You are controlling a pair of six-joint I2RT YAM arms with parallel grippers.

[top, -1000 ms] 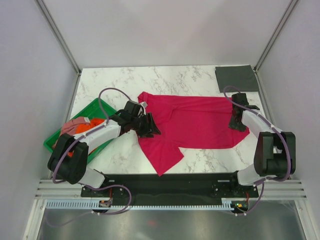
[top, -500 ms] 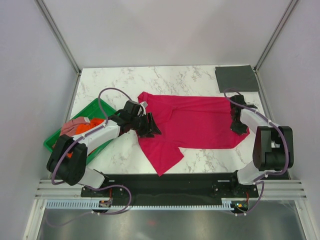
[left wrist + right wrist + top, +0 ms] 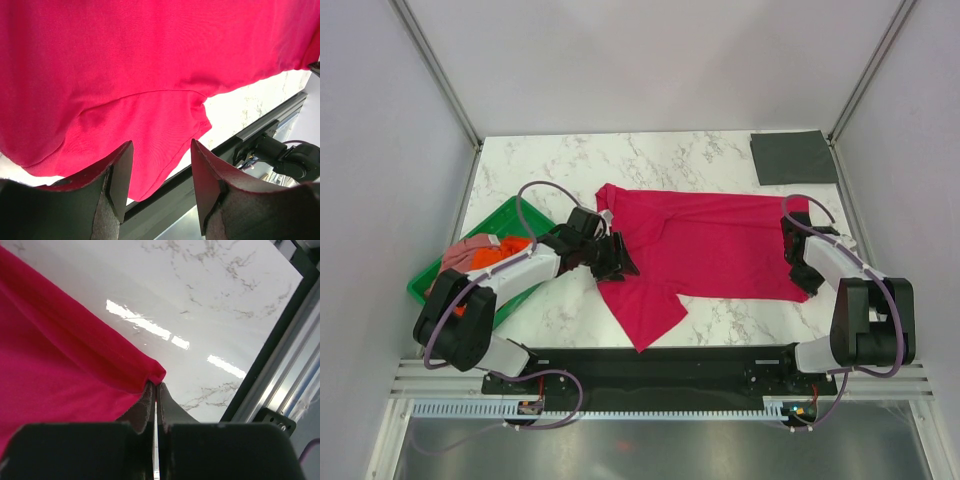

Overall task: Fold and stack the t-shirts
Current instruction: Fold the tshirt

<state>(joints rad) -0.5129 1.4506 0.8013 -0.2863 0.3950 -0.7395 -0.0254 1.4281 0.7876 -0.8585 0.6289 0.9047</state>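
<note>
The red t-shirt (image 3: 710, 245) lies spread flat on the table (image 3: 560, 160). The green tray (image 3: 496, 218) on the left holds the orange t-shirt (image 3: 492, 254) and the pink t-shirt (image 3: 468, 248). The right wrist view shows the right gripper (image 3: 156, 387) pinched tight on the red shirt's corner. The left gripper (image 3: 160, 165) has its fingers spread apart, holding nothing

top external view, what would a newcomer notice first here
The crimson-red t-shirt spread flat across the middle of the marble table dominates. The right fingers are pinched shut on a corner of it, while the left fingers stand open at its other end. A green tray of bunched cloth sits at the left, and a flat dark grey mat lies in the far right corner.
</note>
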